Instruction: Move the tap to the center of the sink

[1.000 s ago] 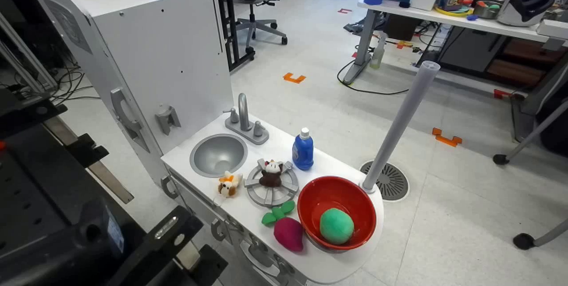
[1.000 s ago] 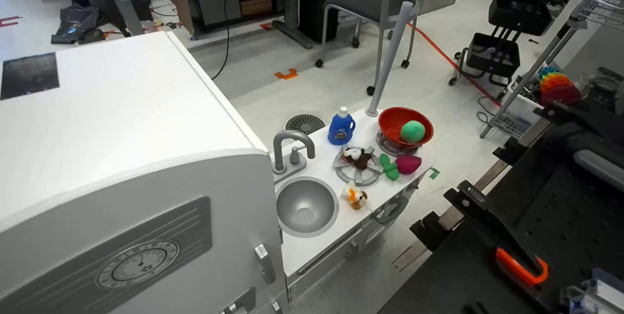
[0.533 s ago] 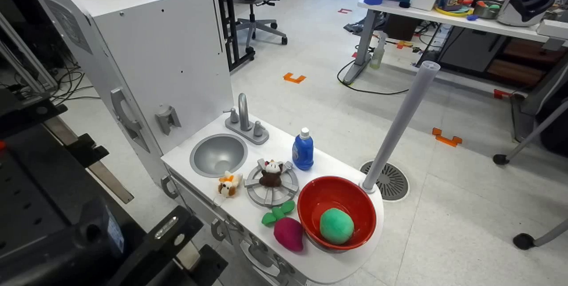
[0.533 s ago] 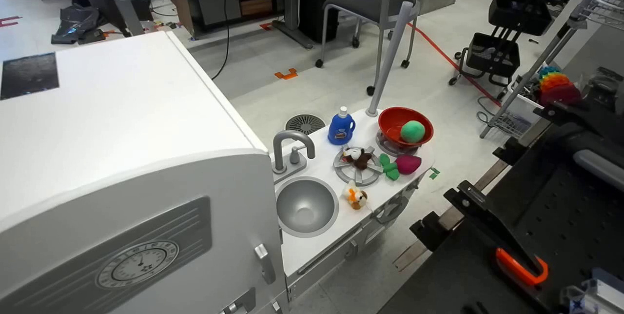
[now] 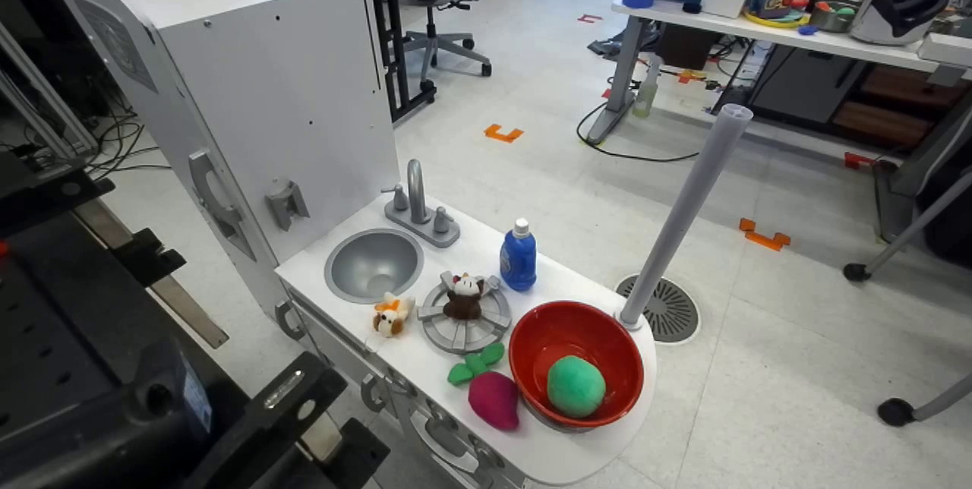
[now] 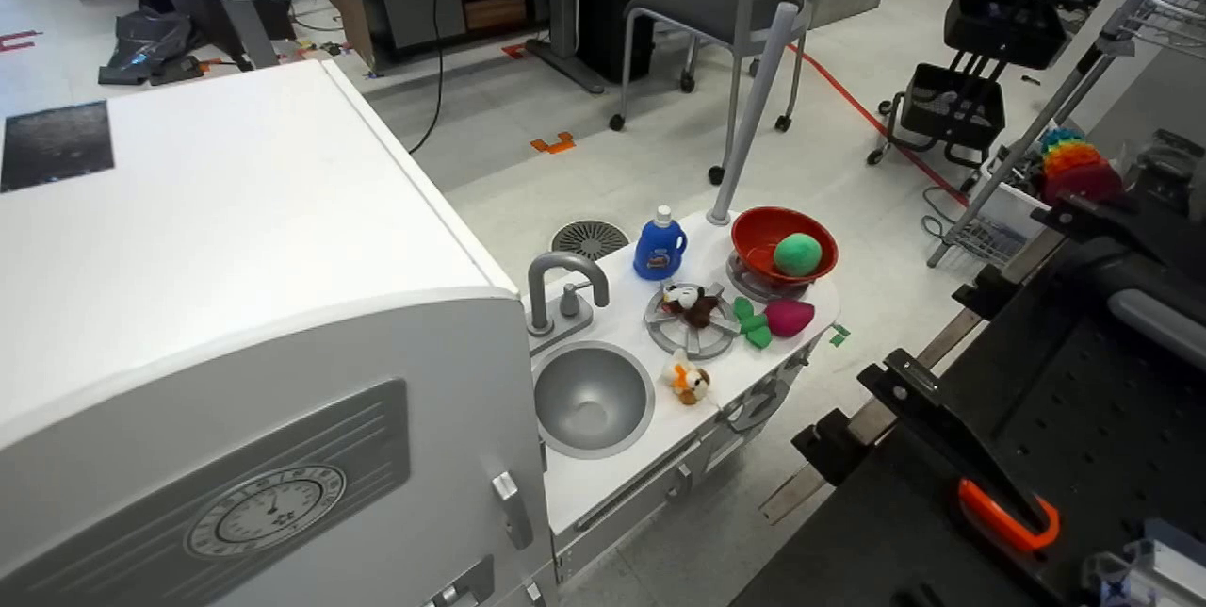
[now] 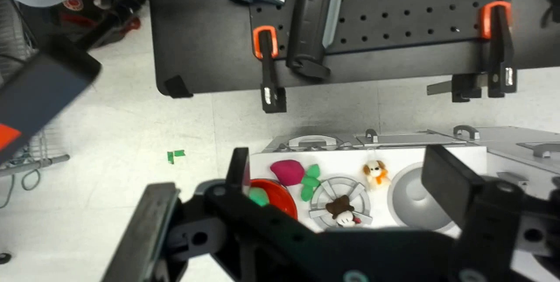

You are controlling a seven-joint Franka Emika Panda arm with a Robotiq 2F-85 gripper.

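Note:
The tap (image 5: 417, 193) is a silver-grey toy faucet with side handles, standing upright behind the sink (image 5: 372, 265) in both exterior views. In an exterior view its curved spout (image 6: 565, 260) bends toward the right of the picture, its end appearing behind the sink's back rim. The sink, a round grey basin, also shows in an exterior view (image 6: 592, 400) and in the wrist view (image 7: 407, 199), partly covered by the right finger. My gripper (image 7: 343, 177) is open with nothing between its fingers, above the counter. The tap is hidden in the wrist view. The gripper is outside both exterior views.
A blue bottle (image 5: 519, 257), a red bowl (image 5: 531, 329) holding a green ball (image 5: 575, 386), a magenta-and-green plush (image 5: 493, 400) and two small plush toys stand on the counter. A white cabinet (image 5: 288, 86) rises beside the sink; a grey post (image 5: 683, 216) stands behind the bowl.

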